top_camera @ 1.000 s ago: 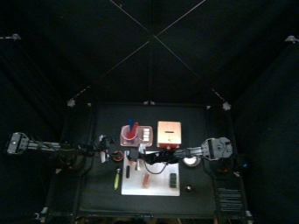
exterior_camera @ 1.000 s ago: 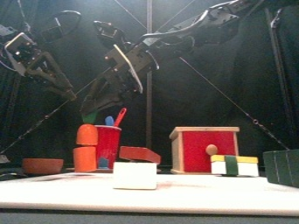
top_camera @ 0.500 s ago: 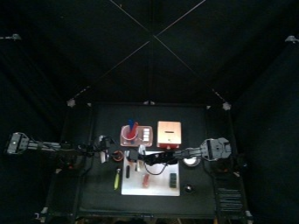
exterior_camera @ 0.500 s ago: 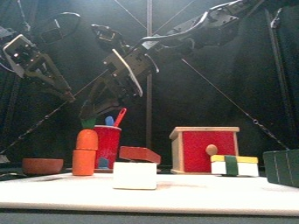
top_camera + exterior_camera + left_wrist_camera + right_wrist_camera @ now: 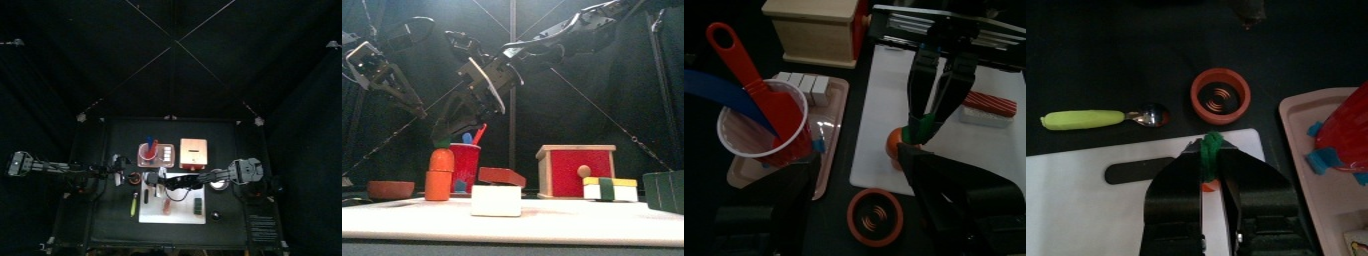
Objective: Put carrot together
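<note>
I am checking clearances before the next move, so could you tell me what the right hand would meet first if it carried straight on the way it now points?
Probably the brown bowl or the table just past the white board's left edge: the right hand points left and down, gripping the carrot over the board.

On the bench's left side, the red cup [image 5: 465,167] with utensils stands well behind the carrot [image 5: 440,172], clear of it. The red-topped white block [image 5: 498,192] blocks the front, while the brown bowl [image 5: 392,189] sits near the left edge.
</note>
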Motion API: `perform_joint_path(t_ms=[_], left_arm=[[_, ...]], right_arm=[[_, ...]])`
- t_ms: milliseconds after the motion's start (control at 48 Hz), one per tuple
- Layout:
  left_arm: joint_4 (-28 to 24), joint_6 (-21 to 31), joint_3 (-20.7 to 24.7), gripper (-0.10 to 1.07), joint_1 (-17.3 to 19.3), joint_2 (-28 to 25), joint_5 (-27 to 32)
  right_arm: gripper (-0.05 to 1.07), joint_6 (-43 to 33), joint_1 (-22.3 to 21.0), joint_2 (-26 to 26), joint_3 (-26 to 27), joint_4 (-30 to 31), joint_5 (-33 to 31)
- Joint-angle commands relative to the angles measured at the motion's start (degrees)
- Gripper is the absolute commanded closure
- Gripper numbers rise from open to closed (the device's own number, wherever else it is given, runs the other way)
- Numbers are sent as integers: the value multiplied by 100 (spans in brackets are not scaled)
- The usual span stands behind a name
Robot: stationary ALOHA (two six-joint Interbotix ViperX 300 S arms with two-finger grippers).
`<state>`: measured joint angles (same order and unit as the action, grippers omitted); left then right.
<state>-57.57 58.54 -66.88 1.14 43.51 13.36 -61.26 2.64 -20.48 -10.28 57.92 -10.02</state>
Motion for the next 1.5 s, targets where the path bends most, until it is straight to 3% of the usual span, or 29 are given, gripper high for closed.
perform_joint_path(t_ms=[0,208,604,1062,1354,1479], left_arm=[[-9,9,62,3,9,-9,-9],[-9,9,62,3,9,-9,-9],[-9,9,62,3,9,-9,-9],[35,18,62,3,9,-9,105],[97,18,9,3,9,-9,132],[88,9,0,3,9,-9,141]], right_arm=[[62,-9,-9,167,114,-88,-141],[59,0,26,220,141,-114,-281],[40,0,123,308,158,-123,-308],[35,0,202,396,229,-114,-316],[16,9,193,396,246,-114,-316],[12,9,176,396,264,-105,-308]])
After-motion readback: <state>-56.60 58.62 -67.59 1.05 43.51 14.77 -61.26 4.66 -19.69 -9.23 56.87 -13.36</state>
